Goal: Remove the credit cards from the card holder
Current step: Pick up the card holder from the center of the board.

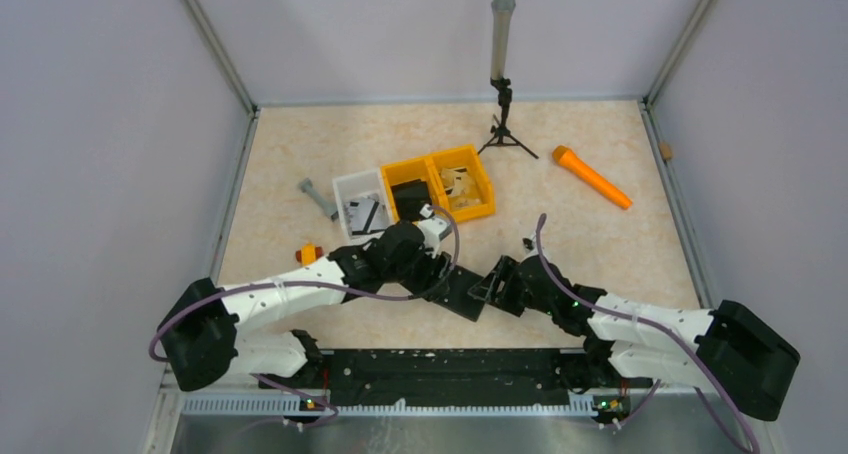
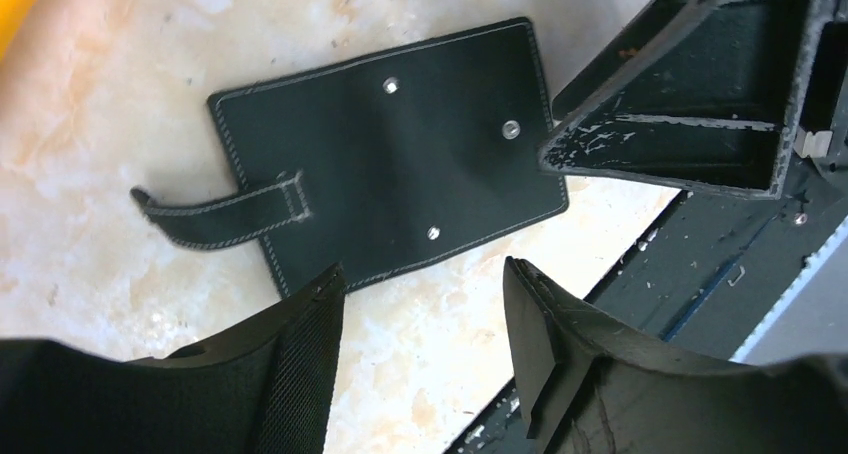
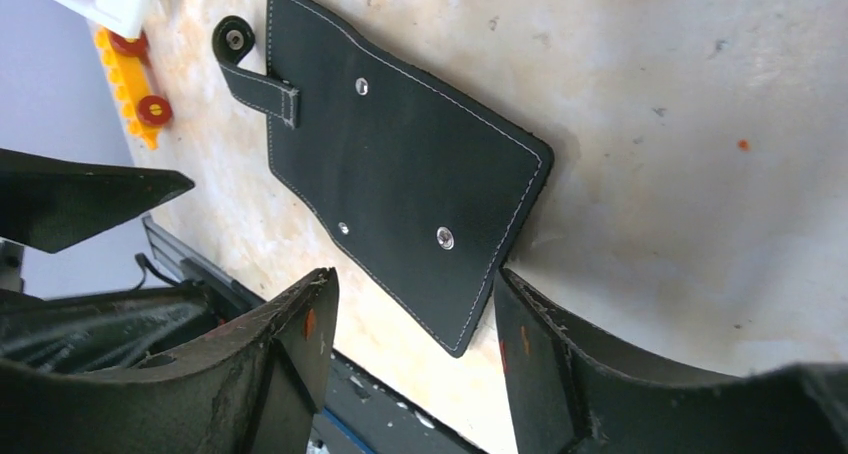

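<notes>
Top external view places the card holder [image 1: 462,294], outer face up, by the worktop's [image 1: 600,244] near edge, the right gripper [image 3: 412,286] facing its strapless short end, the left gripper [image 2: 420,279] beside a long edge, both spread wide, empty.

Card holder [image 1: 462,292]: black, unfolded, flat on the worktop [image 1: 600,234] near its front edge, outer face up. Pale stitching runs round the border. Three small metal studs [image 3: 445,237] show. Short closing strap [image 2: 215,214] sticks out from one short side, unfastened.
</notes>
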Controlling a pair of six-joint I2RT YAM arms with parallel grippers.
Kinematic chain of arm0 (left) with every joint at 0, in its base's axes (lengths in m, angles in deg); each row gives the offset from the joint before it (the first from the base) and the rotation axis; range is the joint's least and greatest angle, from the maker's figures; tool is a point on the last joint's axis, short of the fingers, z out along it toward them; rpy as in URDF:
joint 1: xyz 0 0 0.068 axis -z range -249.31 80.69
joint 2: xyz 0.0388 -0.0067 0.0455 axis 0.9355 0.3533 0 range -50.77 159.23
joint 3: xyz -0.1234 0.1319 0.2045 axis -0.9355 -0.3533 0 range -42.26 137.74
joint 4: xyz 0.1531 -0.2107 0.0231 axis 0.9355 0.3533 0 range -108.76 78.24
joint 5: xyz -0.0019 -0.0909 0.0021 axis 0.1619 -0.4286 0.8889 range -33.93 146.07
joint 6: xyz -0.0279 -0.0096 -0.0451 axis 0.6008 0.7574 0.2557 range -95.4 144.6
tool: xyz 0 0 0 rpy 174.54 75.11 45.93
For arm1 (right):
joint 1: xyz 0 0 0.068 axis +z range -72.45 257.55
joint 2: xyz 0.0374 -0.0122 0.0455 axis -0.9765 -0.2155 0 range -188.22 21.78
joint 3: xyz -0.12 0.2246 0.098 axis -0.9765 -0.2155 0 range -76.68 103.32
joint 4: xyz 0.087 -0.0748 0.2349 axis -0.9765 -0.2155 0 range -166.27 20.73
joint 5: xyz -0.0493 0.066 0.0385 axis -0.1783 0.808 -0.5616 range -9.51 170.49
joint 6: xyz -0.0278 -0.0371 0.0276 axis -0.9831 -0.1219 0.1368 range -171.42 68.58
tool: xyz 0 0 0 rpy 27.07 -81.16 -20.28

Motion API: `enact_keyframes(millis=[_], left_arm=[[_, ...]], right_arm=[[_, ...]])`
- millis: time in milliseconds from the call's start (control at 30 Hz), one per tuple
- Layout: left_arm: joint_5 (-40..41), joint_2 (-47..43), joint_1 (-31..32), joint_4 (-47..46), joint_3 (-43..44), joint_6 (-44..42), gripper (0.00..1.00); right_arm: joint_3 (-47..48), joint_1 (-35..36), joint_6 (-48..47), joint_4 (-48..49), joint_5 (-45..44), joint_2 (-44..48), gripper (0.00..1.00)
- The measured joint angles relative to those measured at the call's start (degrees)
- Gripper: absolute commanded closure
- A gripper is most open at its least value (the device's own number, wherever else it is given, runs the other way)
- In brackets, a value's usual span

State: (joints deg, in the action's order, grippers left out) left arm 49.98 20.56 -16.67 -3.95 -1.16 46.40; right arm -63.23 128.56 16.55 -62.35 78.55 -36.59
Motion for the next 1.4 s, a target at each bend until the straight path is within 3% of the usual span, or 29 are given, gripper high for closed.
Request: enact_keyframes(millis=[167, 267, 300, 433, 500, 733, 933, 1067, 1167, 1300, 1400], left_arm=[[1.44, 1.22, 2.6, -4.0, -1.14, -5.75, 0.35], [1.49, 4.44, 3.1, -6.05, -1.55, -7.48, 0.34], [1.44, 5.4, 3.19, -7.15, -2.01, -7.76, 0.34], [0.74, 5.92, 3.26, -11.34, -6.34, -8.24, 0.31], [0.98, 5.64, 3.26, -11.76, -7.39, -8.44, 0.31], [2.75, 7.72, 3.39, -8.39, -4.35, -9.51, 0.51], [3.19, 14.67, 3.41, -6.54, 0.7, -9.25, 0.7], [3.74, 15.76, 3.3, -5.55, 1.86, -9.16, 0.74], [3.69, 16.09, 3.23, -5.53, 2.1, -9.03, 0.75], [3.41, 16.24, 3.21, -5.68, 2.19, -8.66, 0.75], [2.93, 16.33, 3.1, -5.81, 2.21, -8.52, 0.75]], right_arm=[[-0.35, 0.0, 1.73, 2.56, 0.09, -0.28, 0.64], [-0.39, -0.02, 2.6, 3.19, -0.87, 0.72, 0.65], [-0.39, -0.07, 2.71, 3.39, -1.11, 1.33, 0.65], [-0.26, -0.17, 2.75, 2.8, -1.68, 3.21, 0.35], [-0.22, -0.2, 3.1, 1.11, -2.1, 3.89, 0.27], [-0.24, -0.28, 5.79, -4.09, -1.42, 4.26, 0.26], [-1.44, -0.28, 9.11, 1.55, 1.36, -0.04, 0.26], [-1.49, -0.28, 10.19, 5.25, 3.1, -2.73, 0.33], [-2.58, -0.28, 10.86, 7.13, 3.54, -2.71, 0.45], [-4.22, -0.28, 11.69, 7.67, 2.89, 0.7, 0.53], [-4.5, -0.42, 11.67, 8.28, 1.95, 3.96, 0.66]])
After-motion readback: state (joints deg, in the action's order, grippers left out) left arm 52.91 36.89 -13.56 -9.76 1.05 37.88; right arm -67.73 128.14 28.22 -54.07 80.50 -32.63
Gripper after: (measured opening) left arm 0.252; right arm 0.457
